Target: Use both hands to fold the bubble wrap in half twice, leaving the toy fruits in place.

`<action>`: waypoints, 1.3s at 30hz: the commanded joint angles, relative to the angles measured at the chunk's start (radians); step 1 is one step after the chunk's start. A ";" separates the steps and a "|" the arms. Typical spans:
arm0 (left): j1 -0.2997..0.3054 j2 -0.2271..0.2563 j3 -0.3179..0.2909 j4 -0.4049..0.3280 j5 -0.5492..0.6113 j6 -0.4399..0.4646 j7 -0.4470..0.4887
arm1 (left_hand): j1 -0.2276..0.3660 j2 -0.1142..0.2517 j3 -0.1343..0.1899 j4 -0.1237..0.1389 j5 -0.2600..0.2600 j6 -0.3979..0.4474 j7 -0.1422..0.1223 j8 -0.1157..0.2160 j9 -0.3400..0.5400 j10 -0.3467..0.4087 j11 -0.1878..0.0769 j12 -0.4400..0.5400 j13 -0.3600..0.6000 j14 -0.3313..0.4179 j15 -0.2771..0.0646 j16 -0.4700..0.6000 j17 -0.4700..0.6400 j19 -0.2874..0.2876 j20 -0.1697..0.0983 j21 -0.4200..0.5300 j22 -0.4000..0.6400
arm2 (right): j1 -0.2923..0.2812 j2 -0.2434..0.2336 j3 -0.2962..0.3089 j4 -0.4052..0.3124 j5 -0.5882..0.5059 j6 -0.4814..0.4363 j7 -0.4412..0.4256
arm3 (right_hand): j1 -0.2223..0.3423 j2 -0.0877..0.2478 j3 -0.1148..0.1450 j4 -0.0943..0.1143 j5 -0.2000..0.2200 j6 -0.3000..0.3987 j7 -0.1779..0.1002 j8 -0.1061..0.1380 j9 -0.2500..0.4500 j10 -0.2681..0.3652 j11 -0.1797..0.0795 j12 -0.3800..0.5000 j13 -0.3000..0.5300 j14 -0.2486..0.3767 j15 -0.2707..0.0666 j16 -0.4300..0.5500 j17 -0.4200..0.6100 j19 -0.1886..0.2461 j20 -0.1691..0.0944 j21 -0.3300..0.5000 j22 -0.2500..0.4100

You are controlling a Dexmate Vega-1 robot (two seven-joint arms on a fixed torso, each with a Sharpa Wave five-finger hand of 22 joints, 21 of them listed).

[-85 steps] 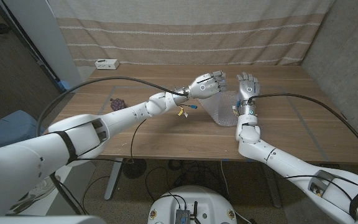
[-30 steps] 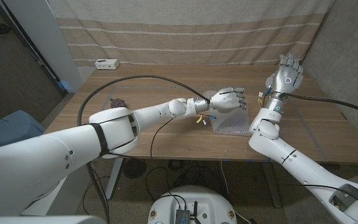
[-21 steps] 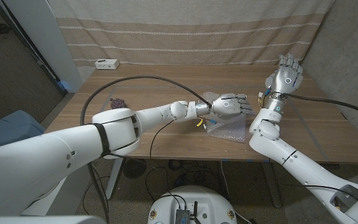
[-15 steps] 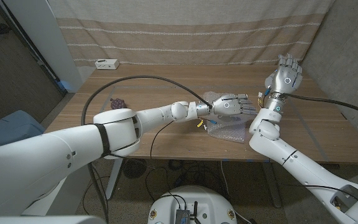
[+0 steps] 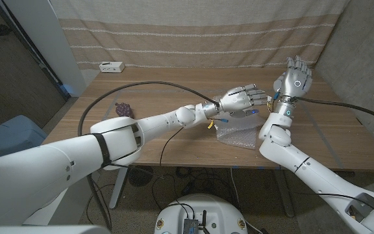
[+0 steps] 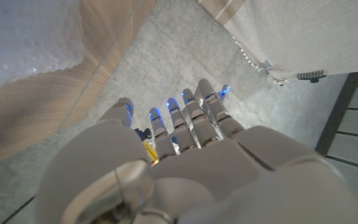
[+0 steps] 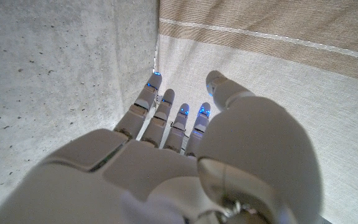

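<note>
Bubble wrap (image 5: 237,136) lying on the wooden table (image 5: 174,140) toward the near edge, just below and between the two hands, already looking like a small layered packet rather than a flat sheet. Clear film, so layer count and fold lines impossible to read from the head view; judged folded at least once, second fold uncertain.

Handling, as a judgement: very light, soft, no stiffness, springy enough to reopen after a crease. Slick on wood, likely to slide rather than bend if pushed from one side. Best taken at two corners of one free edge, one hand each, lifted over and pressed down along the crease. Pinch only; no risk of damage beyond popped cells.

Left hand (image 5: 240,99) raised above the table just beyond the wrap, fingers straight and spread, grasping nothing, not touching the film. Left wrist view: same extended fingers (image 6: 188,112), with a pale patch of bubble wrap (image 6: 23,37) at the frame corner, clear of the hand.

Right hand (image 5: 294,77) lifted high at the right, palm upright, fingers extended and apart, released. Right wrist view: fingers (image 7: 166,112) against curtain and wall.

Toy fruit: one dark cluster, probably grapes (image 5: 122,108), well apart to the left. Small white box (image 5: 111,66) at the far edge. Underside of the wrap and its nearest edge hard to make out.
</note>
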 commanded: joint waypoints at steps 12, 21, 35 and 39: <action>0.052 0.208 -0.105 -0.236 -0.430 -0.031 -0.268 | 0.010 0.038 0.147 -0.084 0.013 0.289 0.070 0.037 0.010 0.207 -0.008 0.050 0.001 0.186 -0.097 0.018 -0.004 0.117 0.002 -0.003 0.003 | -0.059 -0.069 -0.046 -0.172 0.001 0.056 0.193 | -0.036 0.030 -0.039 -0.018 0.003 0.176 0.025 0.056 0.006 0.165 0.010 0.050 0.007 0.129 -0.094 0.079 0.038 0.081 -0.010 0.037 0.009; 0.064 0.253 -0.144 -0.282 -0.488 -0.026 -0.373 | -0.001 0.032 0.185 -0.097 0.016 0.342 0.090 0.037 0.011 0.267 -0.007 0.063 0.006 0.244 -0.098 0.021 -0.004 0.166 -0.001 0.006 0.003 | -0.074 -0.105 -0.050 -0.227 0.020 0.066 0.299 | -0.050 0.038 -0.048 -0.012 0.003 0.185 0.029 0.056 0.006 0.180 0.011 0.052 0.008 0.145 -0.089 0.088 0.043 0.080 0.001 0.038 0.010; 0.040 0.292 -0.159 -0.284 -0.507 -0.113 -0.470 | 0.008 0.015 0.249 -0.140 0.020 0.440 0.099 0.041 0.013 0.344 -0.021 0.075 0.013 0.324 -0.112 0.021 -0.005 0.242 -0.019 0.022 0.003 | -0.103 -0.152 -0.100 -0.275 0.012 0.089 0.422 | -0.042 0.059 -0.045 -0.029 0.007 0.253 0.048 0.074 0.005 0.246 0.009 0.070 0.009 0.204 -0.096 0.113 0.047 0.100 0.000 0.050 0.012; 0.022 0.301 -0.152 -0.265 -0.512 -0.174 -0.509 | 0.016 0.003 0.245 -0.152 0.017 0.448 0.096 0.041 0.013 0.347 -0.025 0.073 0.013 0.328 -0.117 0.024 -0.002 0.253 -0.022 0.025 0.003 | -0.112 -0.157 -0.109 -0.280 0.009 0.109 0.439 | -0.046 0.061 -0.046 -0.029 0.007 0.264 0.048 0.076 0.004 0.258 0.014 0.073 0.009 0.203 -0.092 0.113 0.048 0.099 0.001 0.051 0.012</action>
